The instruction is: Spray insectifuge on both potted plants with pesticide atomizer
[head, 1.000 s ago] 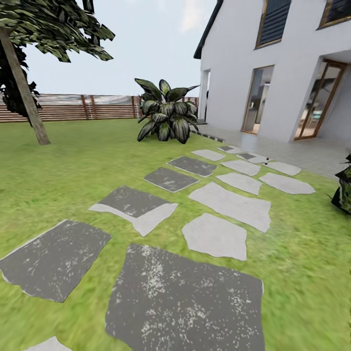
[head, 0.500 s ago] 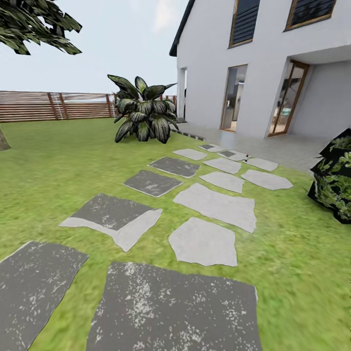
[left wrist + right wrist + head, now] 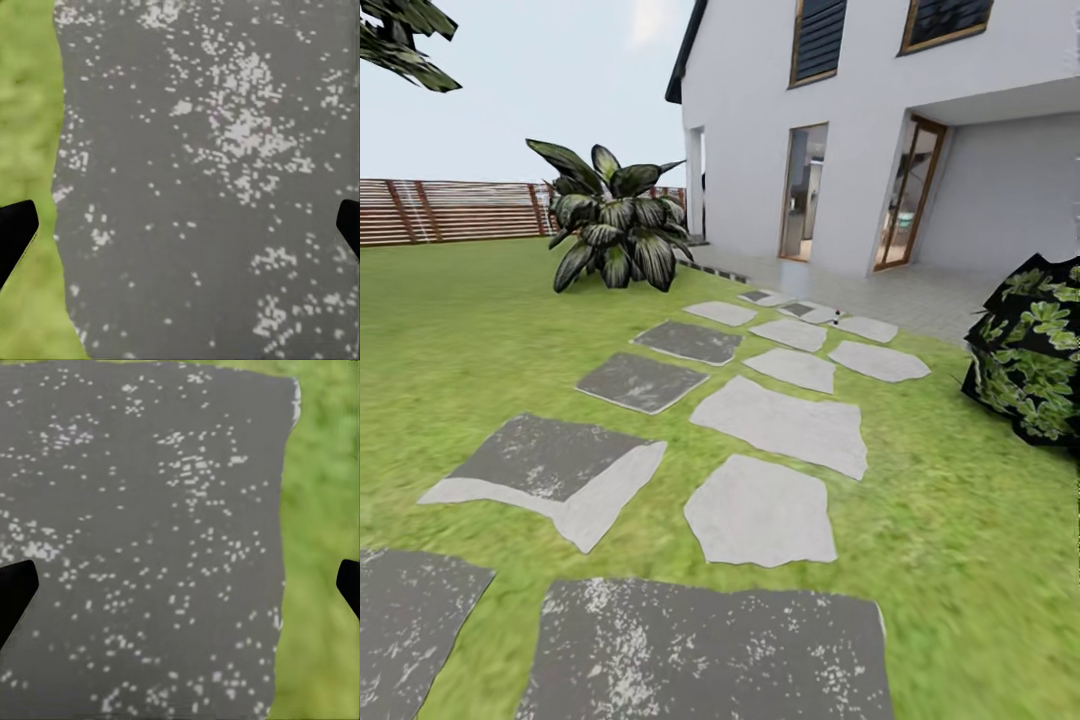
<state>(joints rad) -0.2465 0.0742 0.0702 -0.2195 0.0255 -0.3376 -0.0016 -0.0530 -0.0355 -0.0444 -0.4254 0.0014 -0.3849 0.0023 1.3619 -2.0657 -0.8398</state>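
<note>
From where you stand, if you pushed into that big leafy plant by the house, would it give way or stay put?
The leafy plant has long broad leaves arching outward, so they would probably bend and spring back. It sits wide and low on the lawn, so the clump likely would not tip.

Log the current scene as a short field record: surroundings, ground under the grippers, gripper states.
ground: grey stepping stones across green lawn
ahead: white house, broad-leaved dark green plant, wooden slat fence
right edge: dark leafy bush
left gripper: open, empty, above speckled grey stone
right gripper: open, empty, above speckled stone
</note>
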